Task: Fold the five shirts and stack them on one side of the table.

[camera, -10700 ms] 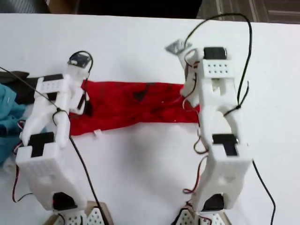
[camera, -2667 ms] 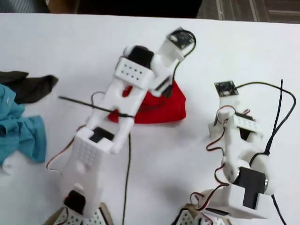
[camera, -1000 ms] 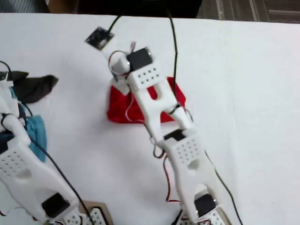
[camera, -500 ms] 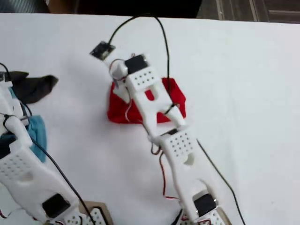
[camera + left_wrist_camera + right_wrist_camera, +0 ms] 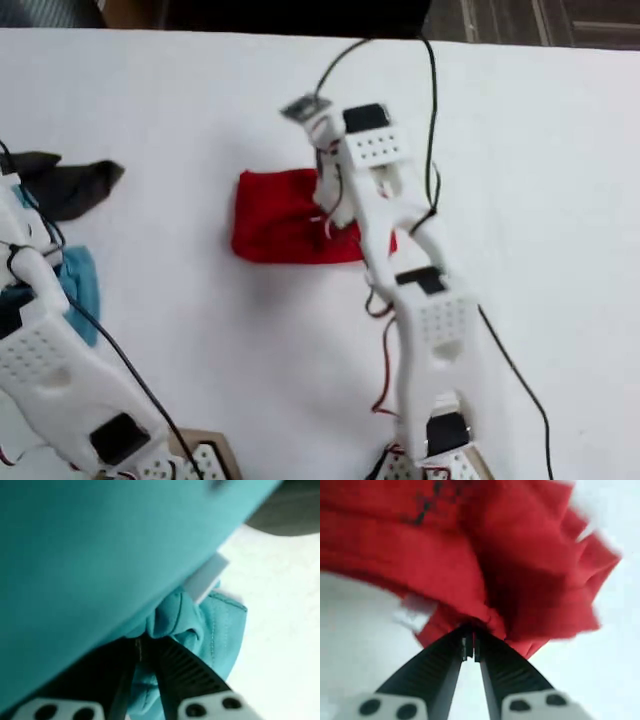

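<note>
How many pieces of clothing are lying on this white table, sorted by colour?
red folded cloth shirt: 1
teal crumpled cloth shirt: 1
dark grey crumpled cloth garment: 1
Total: 3

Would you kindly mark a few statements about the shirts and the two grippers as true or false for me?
1. The right gripper is shut on the red shirt. True.
2. The red shirt lies spread out at full length. False: it is folded into a compact bundle.
3. The left gripper pinches the teal shirt. True.
4. The dark shirt lies on top of the red shirt. False: it lies by the teal shirt, apart from the red one.
</note>
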You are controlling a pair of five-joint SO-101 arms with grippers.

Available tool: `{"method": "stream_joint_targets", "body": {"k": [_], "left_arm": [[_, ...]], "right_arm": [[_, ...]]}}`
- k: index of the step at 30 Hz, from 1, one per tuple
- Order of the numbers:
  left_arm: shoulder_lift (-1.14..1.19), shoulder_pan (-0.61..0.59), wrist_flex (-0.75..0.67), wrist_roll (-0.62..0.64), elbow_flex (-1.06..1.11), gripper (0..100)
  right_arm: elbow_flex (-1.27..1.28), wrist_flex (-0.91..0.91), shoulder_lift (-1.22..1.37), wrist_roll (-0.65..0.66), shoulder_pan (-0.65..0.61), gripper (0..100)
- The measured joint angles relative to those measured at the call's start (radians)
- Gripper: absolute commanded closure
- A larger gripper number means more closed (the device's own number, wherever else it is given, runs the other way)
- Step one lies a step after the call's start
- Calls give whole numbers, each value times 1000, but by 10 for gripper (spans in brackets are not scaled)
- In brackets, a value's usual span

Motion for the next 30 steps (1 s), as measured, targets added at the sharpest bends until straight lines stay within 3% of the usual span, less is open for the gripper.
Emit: {"method": "stream_joint_targets", "body": {"k": [3,7,11,15,23,30], "left_arm": [[0,-2,0,3,0,974],[0,-2,-2,3,3,974],[0,-2,-2,3,3,974],[0,-2,-2,3,3,974],[0,-2,-2,3,3,974],[0,-2,-2,3,3,974]], "right_arm": [[178,3,-150,51,-2,978],[229,-6,-362,100,-3,974],[201,-127,-445,35,58,916],[178,-209,-384,-123,126,745],[-15,-195,-118,-242,127,794],[-232,-100,34,-256,94,794]]}}
